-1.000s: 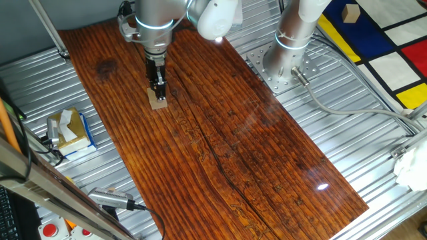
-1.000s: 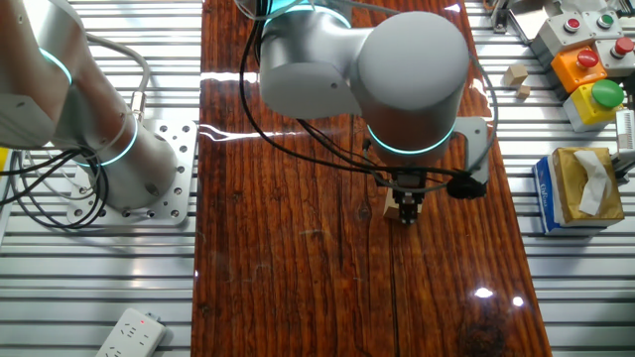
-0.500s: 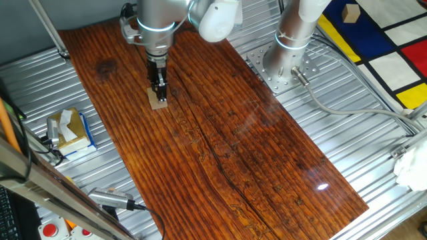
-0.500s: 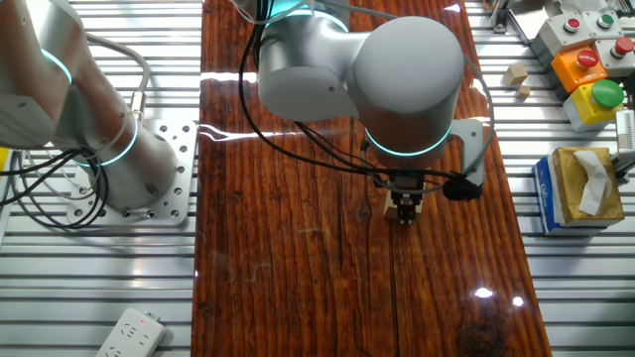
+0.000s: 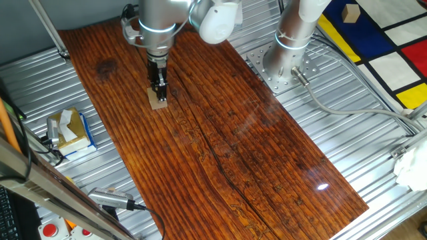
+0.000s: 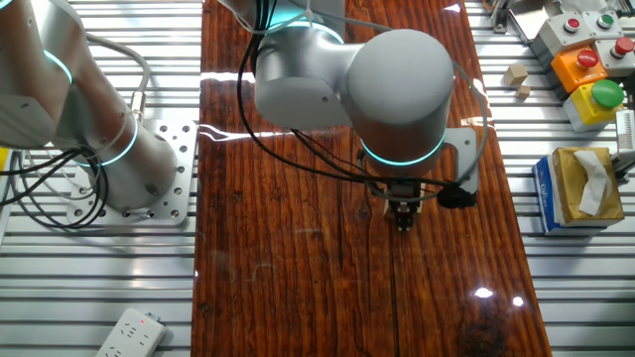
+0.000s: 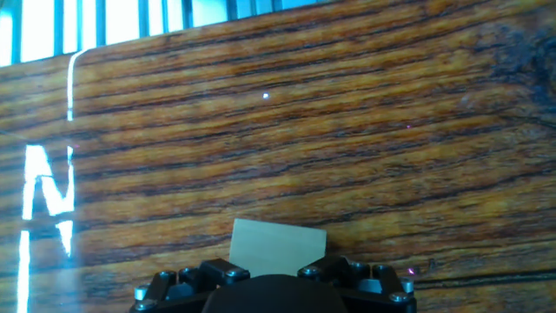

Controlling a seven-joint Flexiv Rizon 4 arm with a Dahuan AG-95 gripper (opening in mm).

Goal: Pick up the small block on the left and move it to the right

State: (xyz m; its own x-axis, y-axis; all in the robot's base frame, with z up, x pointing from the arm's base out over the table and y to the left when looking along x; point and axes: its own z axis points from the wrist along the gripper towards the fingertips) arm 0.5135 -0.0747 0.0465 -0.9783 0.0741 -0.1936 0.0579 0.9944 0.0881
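The small block [image 5: 158, 102] sits on the wooden tabletop [image 5: 227, 153], directly beneath the gripper [image 5: 159, 91], whose fingers reach down to its top. In the hand view its pale squarish face [image 7: 278, 246] shows just above the gripper's housing. Whether the jaws are closed on it or merely standing around it cannot be told, though the fingertips can be seen over the block.

It looks like plain, unfinished wood: probably light, rigid, and not fragile, with flat faces that should give the fingers decent friction. Two opposite side faces, taken square and near the middle, seem the best hold; a corner pinch could let it twist.

The tabletop is glossy, dark-grained board with bright glare spots, so a nudged block might slide. Past the gripper towards the robot base [image 5: 283, 67] the board lies open. The tissue box [image 5: 69, 131] stands off the board, on the ribbed metal, well apart from the block.
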